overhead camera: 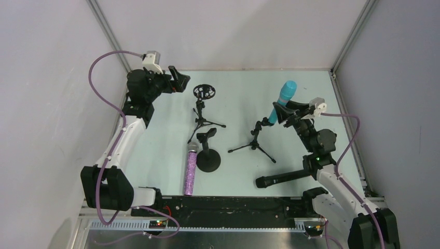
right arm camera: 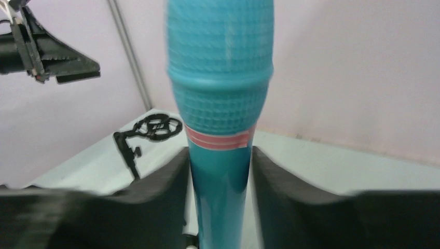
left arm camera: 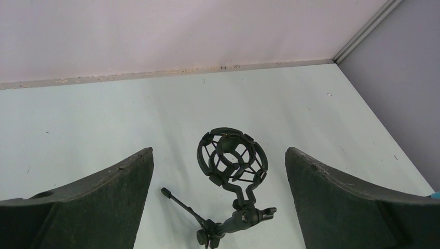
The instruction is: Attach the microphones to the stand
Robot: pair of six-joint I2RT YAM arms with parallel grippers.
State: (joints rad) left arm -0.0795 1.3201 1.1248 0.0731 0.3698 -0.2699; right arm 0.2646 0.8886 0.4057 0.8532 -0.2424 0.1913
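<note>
Right gripper (overhead camera: 282, 112): opening around blue microphone (overhead camera: 286, 93), centre right, upright (head up), now seated in tripod stand (overhead camera: 253, 139).
Left gripper (overhead camera: 180, 80): upper left, jaws wide, empty.

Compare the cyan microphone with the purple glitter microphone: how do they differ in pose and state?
The cyan microphone points steeply upward, head up; the purple glitter microphone lies flat on the table. The right gripper is opening around the cyan microphone; no gripper holds the purple glitter microphone. Both are handheld stick microphones.

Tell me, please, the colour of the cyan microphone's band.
Pinkish red band; right wrist view shows it best.
</note>
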